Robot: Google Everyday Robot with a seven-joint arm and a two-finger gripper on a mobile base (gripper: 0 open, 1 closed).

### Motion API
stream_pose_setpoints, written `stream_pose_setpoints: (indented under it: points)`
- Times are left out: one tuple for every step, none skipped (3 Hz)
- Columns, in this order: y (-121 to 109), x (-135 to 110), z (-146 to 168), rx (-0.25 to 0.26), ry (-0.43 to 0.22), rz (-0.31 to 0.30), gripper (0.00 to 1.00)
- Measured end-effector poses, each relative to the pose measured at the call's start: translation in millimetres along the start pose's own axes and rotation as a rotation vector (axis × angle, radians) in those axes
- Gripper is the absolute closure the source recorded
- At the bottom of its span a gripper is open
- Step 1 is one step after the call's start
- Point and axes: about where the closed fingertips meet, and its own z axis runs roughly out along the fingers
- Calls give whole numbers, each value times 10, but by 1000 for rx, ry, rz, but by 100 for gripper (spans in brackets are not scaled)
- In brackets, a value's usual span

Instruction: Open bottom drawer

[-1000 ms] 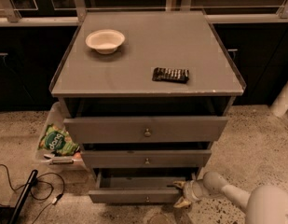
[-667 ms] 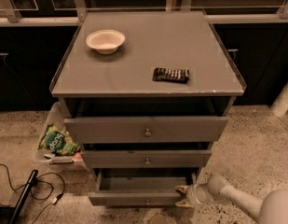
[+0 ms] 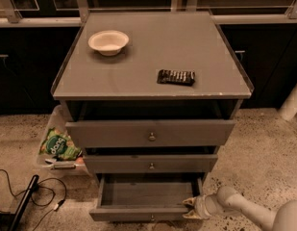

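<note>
The bottom drawer (image 3: 138, 212) is the lowest and slimmest grey front of the three-drawer cabinet. It is pulled out, and its bare inside (image 3: 147, 192) shows from above. Its small round knob (image 3: 152, 218) sits at the front centre, near the lower edge of the view. My gripper (image 3: 192, 209) is at the drawer's right front corner, touching or very close to the drawer's right side. The white arm (image 3: 244, 210) runs off to the lower right. The middle drawer (image 3: 151, 164) and top drawer (image 3: 151, 134) stand slightly out.
On the cabinet top (image 3: 153, 57) lie a white bowl (image 3: 108, 42) and a dark snack bar (image 3: 176, 77). A clear bin with a green chip bag (image 3: 58, 146) stands left of the cabinet. Black cables (image 3: 28, 196) lie on the speckled floor at lower left.
The bottom drawer has come out further toward me. My gripper has moved with it, outward along the drawer's right corner.
</note>
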Motion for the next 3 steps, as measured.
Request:
stream_pose_setpoints:
  points:
    - [0,0,0,0,0,0,55]
    - [0,0,0,0,0,0,31]
    - [113,49,19,-23,-44,-8,2]
